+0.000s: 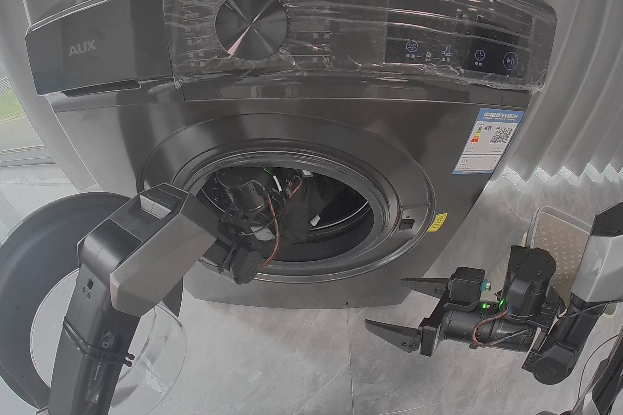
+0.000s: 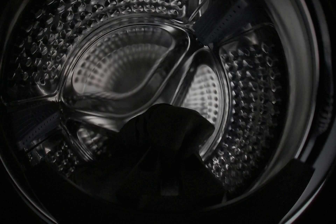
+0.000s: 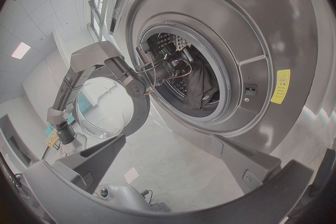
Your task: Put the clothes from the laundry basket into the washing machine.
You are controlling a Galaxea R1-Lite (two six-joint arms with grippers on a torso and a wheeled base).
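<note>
- My left gripper (image 1: 285, 205) is inside the round mouth of the washing machine (image 1: 454, 176), mid-frame in the head view; it is clenched on dark clothes there
- Dark clothes (image 2: 164, 144) hang from my left gripper in the drum (image 2: 122, 60), black against dimpled shiny steel, their edges melting into shadow
- My right gripper (image 1: 399, 306) hangs released at lower right, tapered black fingers (image 1: 386, 330) spread and holding nothing, over grey marbled floor tiles (image 1: 292, 364)
- The laundry basket (image 1: 558, 235), white perforated plastic, sits at the right edge, mostly hidden behind my right arm; I cannot see its contents
- The round glass door (image 1: 39, 280) stands open at lower left, cut off by the frame
- Crinkled clear film (image 1: 357, 14) wraps the control panel and its ribbed dial (image 1: 251, 24)
</note>
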